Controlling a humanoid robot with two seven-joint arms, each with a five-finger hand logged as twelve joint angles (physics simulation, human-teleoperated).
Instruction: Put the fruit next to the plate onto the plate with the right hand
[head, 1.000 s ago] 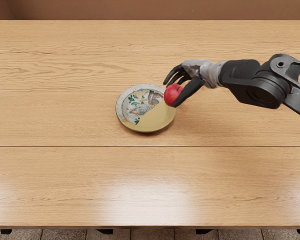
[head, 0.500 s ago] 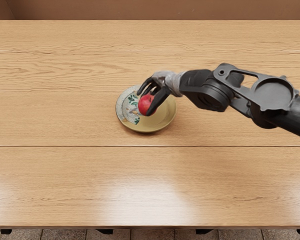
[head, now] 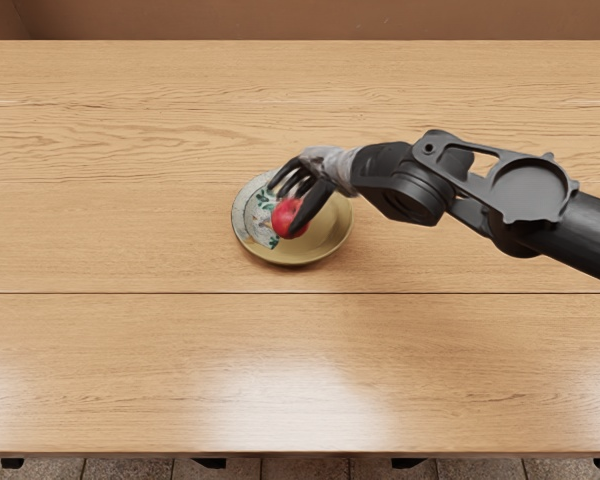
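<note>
A wide wooden table (head: 130, 340) fills nearly the whole view, its boards running left to right, with a pale glare along the near edge. The dark right arm (head: 500, 195) comes in from the right edge and reaches leftward and slightly away across the middle of the table, its round joints well above the wood.

A small round plate (head: 325, 240) lies flat near the table's centre. It has a yellowish inside, a pale rim and a painted pattern of green leaves on its left half.

The right hand (head: 302, 190) hangs over the far right part of the plate, palm turned down and to the left. Its fingers (head: 283, 178) fan out and curl loosely over the top of the fruit (head: 285, 216), and the thumb (head: 313, 207) runs down the fruit's right side, so the hand cups it between them.

The fruit is small, round and red. It sits within the plate's rim, over the middle of the plate. Whether it touches the plate's surface cannot be told from this angle.
</note>
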